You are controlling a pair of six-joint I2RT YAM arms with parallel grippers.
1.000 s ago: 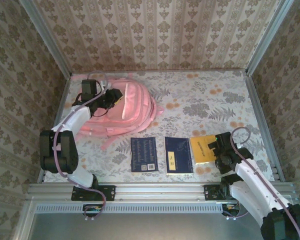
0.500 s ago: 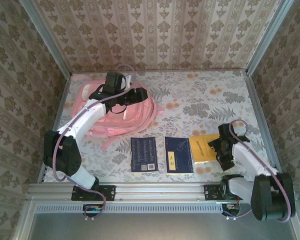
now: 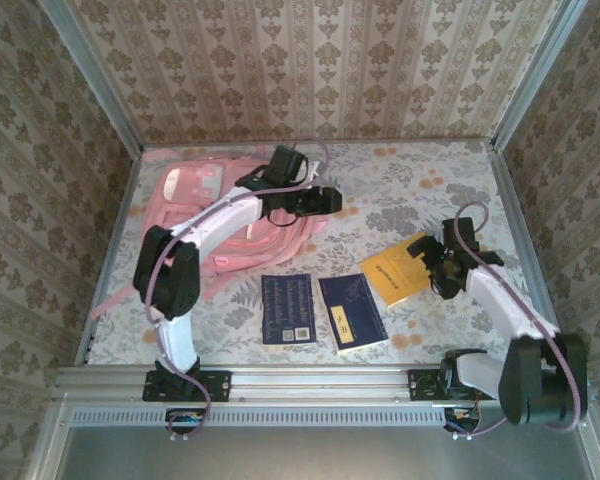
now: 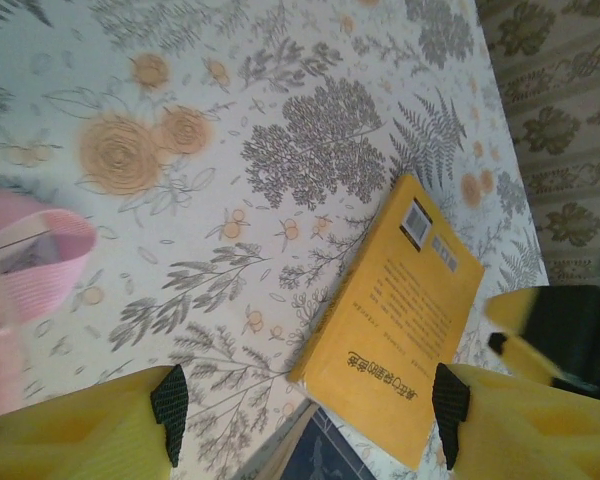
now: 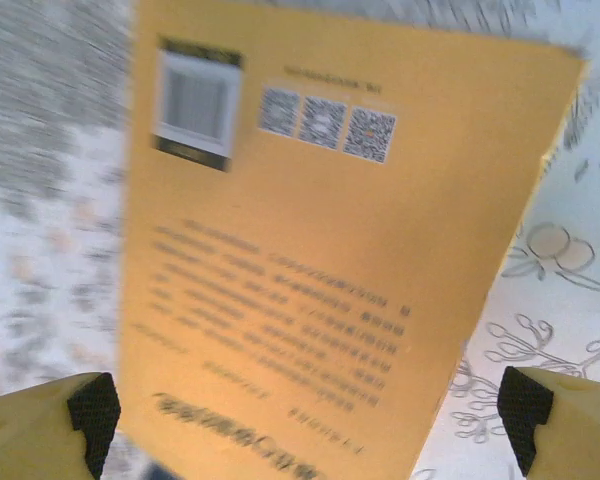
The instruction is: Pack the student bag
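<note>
Hovering spread and empty beside the student bag (image 3: 192,188) at the counter's (image 3: 420,190) far left corner, the left fingers (image 3: 325,198) are moving away from it, while the right fingers (image 3: 435,265) straddle the yellow book (image 3: 395,272) wide apart, likely lining up a grasp.

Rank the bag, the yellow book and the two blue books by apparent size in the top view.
1. The bag, by far the largest.
2. The left blue book, right blue book and yellow book look much alike; no sure order.
</note>
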